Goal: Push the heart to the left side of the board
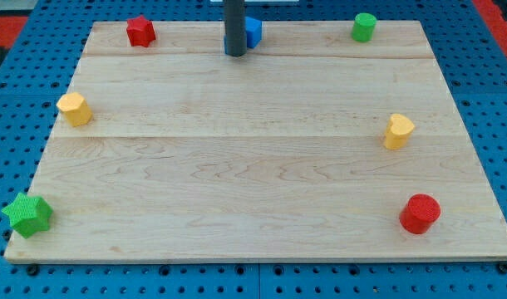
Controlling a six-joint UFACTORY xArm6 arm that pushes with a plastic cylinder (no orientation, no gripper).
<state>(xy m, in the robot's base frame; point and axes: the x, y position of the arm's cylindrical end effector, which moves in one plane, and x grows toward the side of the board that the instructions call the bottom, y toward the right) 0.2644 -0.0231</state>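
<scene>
The yellow heart (397, 130) lies near the board's right edge, about mid-height. My tip (235, 52) is at the view's top centre, touching or just in front of a blue block (252, 31) that the rod partly hides. The tip is far up and to the left of the heart.
The wooden board (253, 183) carries a red star (140, 31) at top left, a green cylinder (364, 26) at top right, a yellow hexagon-like block (74, 109) at left, a green star (27, 213) at bottom left and a red cylinder (420, 213) at bottom right.
</scene>
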